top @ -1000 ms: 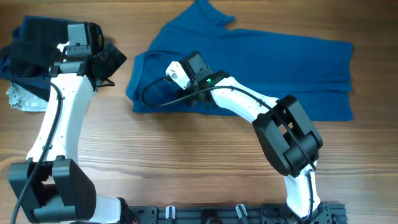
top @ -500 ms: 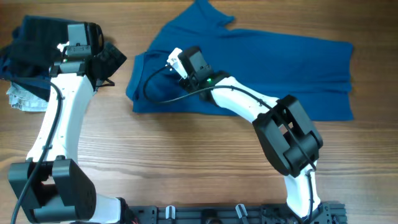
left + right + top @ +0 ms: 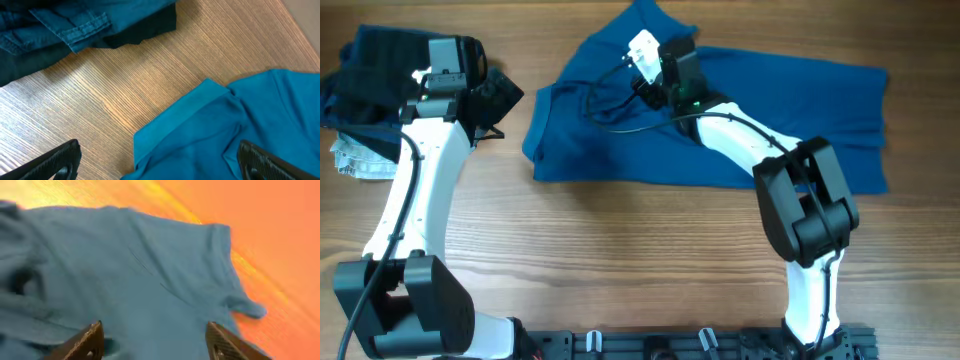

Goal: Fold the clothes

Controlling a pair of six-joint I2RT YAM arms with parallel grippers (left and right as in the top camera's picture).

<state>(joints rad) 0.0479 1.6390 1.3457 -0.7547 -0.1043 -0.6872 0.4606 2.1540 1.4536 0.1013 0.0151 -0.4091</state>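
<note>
The blue T-shirt (image 3: 800, 100) lies spread along the tabletop's (image 3: 620, 250) far edge; left jaws and right jaws both stand apart, empty.

I count one blue T-shirt (image 3: 800, 110), one whitish cloth (image 3: 352, 160), one dark pile (image 3: 370, 60) (two garments at least, hard to separate), and two arms: left arm (image 3: 415, 190), right arm (image 3: 738, 147).

L arm (image 3: 415, 190) & R arm (image 3: 735, 145): white tube links w/ chunky black joint housings, black bases on a black rail (image 3: 700, 345). Black cable (image 3: 605, 112) loops off R wrist, next to a white block (image 3: 642, 47). L fingers (image 3: 55, 160) matte black. R fingers (image 3: 85, 340) look brownish, blurred.
</note>
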